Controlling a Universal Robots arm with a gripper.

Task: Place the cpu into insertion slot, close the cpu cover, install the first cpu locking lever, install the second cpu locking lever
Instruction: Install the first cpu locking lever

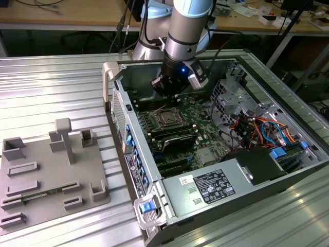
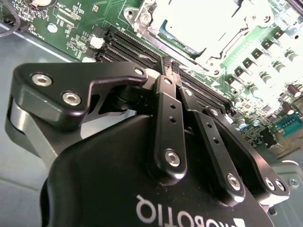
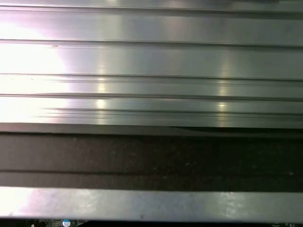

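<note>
Pretty clearly a robotics lab: an opened computer case (image 1: 216, 149) is set on a ribbed metal table (image 1: 56, 87), cluttered workbenches (image 1: 67, 15) behind.

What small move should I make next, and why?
Probably ease the gripper sideways toward the insertion slot: in the second wrist view its shut fingers point at the black memory slots beside it.

the arm (image 1: 187, 28) at the top centre of the exterior view is silver-grey with pale blue joint caps, a small blue light and black cables. the gripper (image 2: 166, 64) is black, its jointed links fastened with round silver screws, white lettering below.
</note>
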